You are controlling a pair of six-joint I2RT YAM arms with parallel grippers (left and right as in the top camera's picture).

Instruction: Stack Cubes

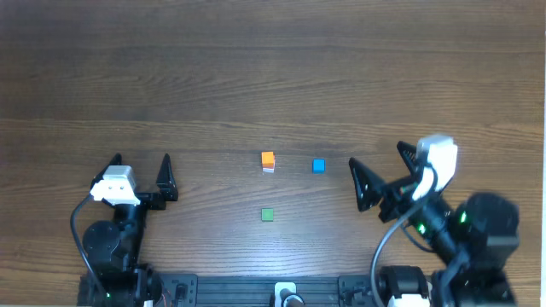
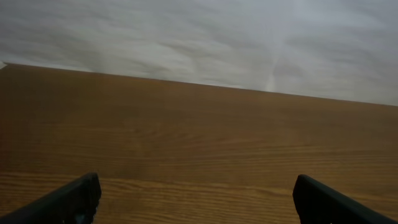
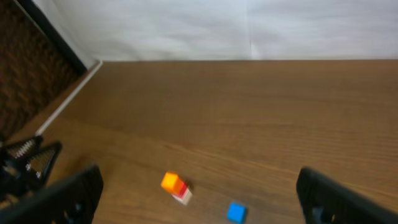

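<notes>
1. Stack sits mid table: orange cube on top, red cube under it, white cube at the bottom.
2. Blue cube is near the stack on its right in top view, not touching.
3. Green cube lies alone, nearer the arm bases, in line w/ the stack.
4. Right gripper: fingers wide, nothing held, near the blue cube on its right.
5. Left gripper: fingers wide, nothing held, well left of all cubes.
</notes>
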